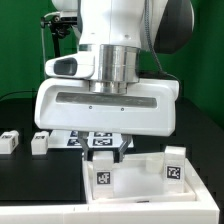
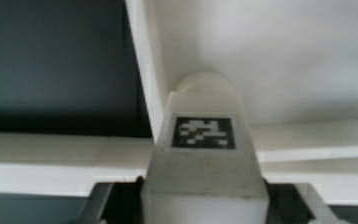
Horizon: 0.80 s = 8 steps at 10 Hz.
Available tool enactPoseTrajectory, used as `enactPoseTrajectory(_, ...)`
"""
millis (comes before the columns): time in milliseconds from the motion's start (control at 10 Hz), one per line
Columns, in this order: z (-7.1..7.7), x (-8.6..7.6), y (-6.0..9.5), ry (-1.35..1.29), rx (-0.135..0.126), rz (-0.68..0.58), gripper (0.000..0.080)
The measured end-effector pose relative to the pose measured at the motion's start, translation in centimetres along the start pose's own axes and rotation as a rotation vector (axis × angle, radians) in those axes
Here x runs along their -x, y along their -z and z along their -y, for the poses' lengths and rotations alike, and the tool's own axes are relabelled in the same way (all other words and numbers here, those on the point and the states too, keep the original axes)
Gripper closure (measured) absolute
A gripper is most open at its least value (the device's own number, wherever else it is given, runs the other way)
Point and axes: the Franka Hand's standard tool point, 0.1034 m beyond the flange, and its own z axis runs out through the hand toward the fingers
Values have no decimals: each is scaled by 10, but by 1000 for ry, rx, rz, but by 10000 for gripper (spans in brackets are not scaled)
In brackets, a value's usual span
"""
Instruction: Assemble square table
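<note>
**Leg-seating step.** The gripper (image 1: pixel 108 152) was best kept plumb over the held leg (image 1: pixel 103 178), so that the leg sat square to the tabletop (image 1: pixel 140 186) while being pressed or turned home. A tilted grip would likely have cocked the leg in its seat, and the light tabletop might have slid. The jaws stood partly closed and clamped on that leg. In the wrist view it filled the gap between the two dark fingers (image 2: pixel 108 205), its tag towards the camera. Directly below the gripper the leg stood upright at one corner of the tabletop; whether it was seated could not be told. Across the tabletop from the gripper stood a second leg (image 1: pixel 175 168). Behind the gripper lay the marker board (image 1: pixel 80 138). Further off, toward the exterior view's left, two loose legs (image 1: pixel 10 141) (image 1: pixel 40 143) lay on the black table (image 1: pixel 30 180).
</note>
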Motion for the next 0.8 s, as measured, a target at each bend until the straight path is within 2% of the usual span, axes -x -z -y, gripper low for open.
enactPoseTrajectory(300, 0, 1, 0, -332, -9, 1, 508)
enactPoseTrajectory(400, 1, 1, 1, -487, -3, 6, 508)
enactPoseTrajectory(500, 0, 2, 1, -552, 13, 6, 500)
enactPoseTrajectory(700, -1, 3, 1, -575, 20, 6, 482)
enactPoseTrajectory(800, -1, 3, 1, -582, 19, 6, 346)
